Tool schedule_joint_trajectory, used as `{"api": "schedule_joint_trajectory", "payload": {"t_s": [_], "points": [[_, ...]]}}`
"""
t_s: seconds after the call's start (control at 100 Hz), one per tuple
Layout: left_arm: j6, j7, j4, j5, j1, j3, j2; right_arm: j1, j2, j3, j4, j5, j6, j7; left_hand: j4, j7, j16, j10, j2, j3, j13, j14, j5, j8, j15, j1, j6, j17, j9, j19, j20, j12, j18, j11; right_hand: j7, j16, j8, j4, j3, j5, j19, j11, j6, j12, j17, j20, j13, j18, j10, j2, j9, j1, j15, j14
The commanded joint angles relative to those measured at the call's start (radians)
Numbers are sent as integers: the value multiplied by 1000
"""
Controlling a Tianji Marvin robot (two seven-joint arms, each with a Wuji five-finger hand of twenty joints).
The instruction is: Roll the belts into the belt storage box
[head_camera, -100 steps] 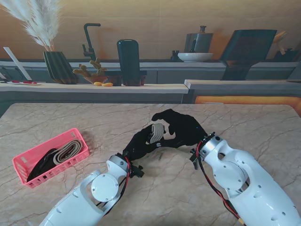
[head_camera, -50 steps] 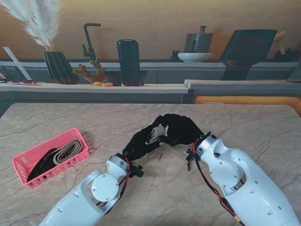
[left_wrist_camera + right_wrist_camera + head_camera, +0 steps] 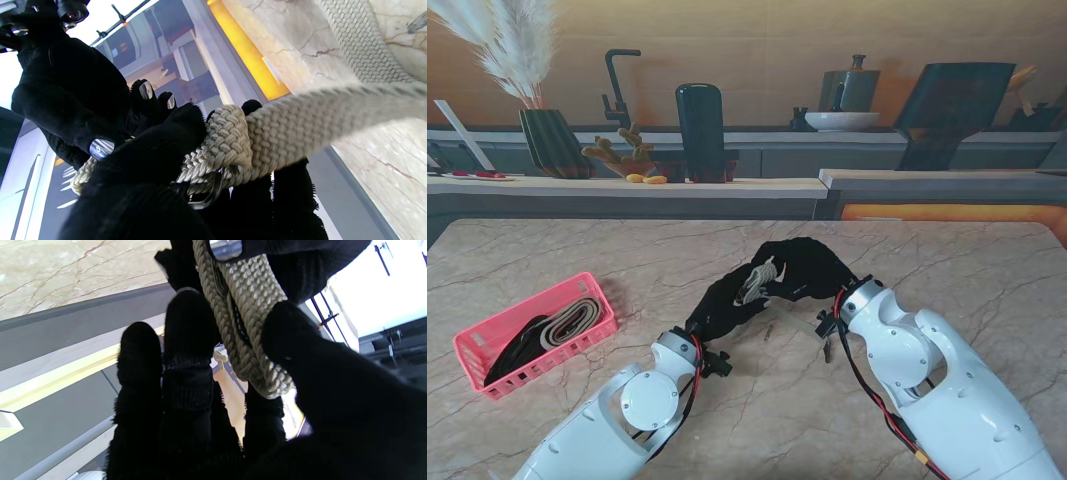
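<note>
Fingers (image 3: 156, 156) of your left hand (image 3: 727, 303) and right hand (image 3: 802, 270) both close on the braided belt coil (image 3: 758, 280), held between them above the surface (image 3: 577, 250). Loose tail trails from the coil toward the marble. Pink storage basket (image 3: 577, 290) lies well left, nearer your left hand.

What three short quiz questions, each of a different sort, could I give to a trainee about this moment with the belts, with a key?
1. True or false: the pink storage box already holds belts.
2. Multiple choice: the braided belt is held by
A) the left hand only
B) the right hand only
C) both hands
3. Fill in the missing word: as the stand camera shows it, the pink storage box lies on the robot's ____ side of the marble table.

Key: 1 true; 2 C; 3 left.
</note>
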Motion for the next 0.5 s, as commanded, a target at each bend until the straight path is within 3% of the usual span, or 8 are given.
{"api": "schedule_joint_trajectory", "payload": {"t_s": [0.0,0.03,0.09,0.19,0.35,0.49], "points": [[-15,19,-17,0,2,-7,-11,-19,-7,5,-7,-9,4,-15,63,-60,-146,-9,37,106,-52,-71,-44,-42,-33,-165,-17,-30,-110,-53,-76,-176,-51,88,212,10,31,11,123,155,38,43,16,16,14,8,38,17,-28,42,73,117,41,8],[-18,20,-16,1,2,-8,-11,-23,-8,9,-9,-11,-1,-21,67,-100,-213,-2,13,111,-79,-72,-55,-66,-60,-239,-4,-48,-148,-75,-100,-248,-51,93,214,9,33,11,125,156,38,45,17,17,14,8,39,17,-28,43,72,118,44,7],[-28,11,-14,-4,1,-11,-9,-28,-9,17,-14,-25,-18,-37,49,-172,-286,7,-53,114,-134,-61,-69,-112,-132,-371,13,-94,-201,-125,-139,-288,-44,53,217,6,37,11,126,155,36,49,15,21,11,8,38,16,-30,45,68,118,47,4],[-39,-22,-15,-36,2,-17,-3,-35,-9,34,-31,-65,-55,-64,30,-240,-354,14,-81,111,-188,-47,-79,-149,-204,-470,13,-144,-236,-164,-160,-315,-27,11,223,0,51,10,123,148,33,57,-3,27,2,10,36,12,-40,53,58,118,48,-1],[-27,-93,-33,-103,6,-32,10,-48,-7,68,-83,-112,-101,-84,32,-307,-435,9,-71,82,-209,-43,-66,-181,-272,-472,-1,-171,-222,-194,-156,-350,-4,-38,222,-3,56,11,119,143,31,61,-7,28,-2,12,35,6,-44,59,54,117,48,-5],[-14,-93,-20,-74,-7,-29,13,-61,-4,93,-132,-127,-133,-81,37,-338,-459,-7,-65,66,-247,-39,-50,-193,-288,-463,-26,-184,-212,-215,-136,-368,14,-65,224,-6,61,12,113,139,30,63,-15,28,-3,15,35,2,-48,63,50,117,47,-8]]}}
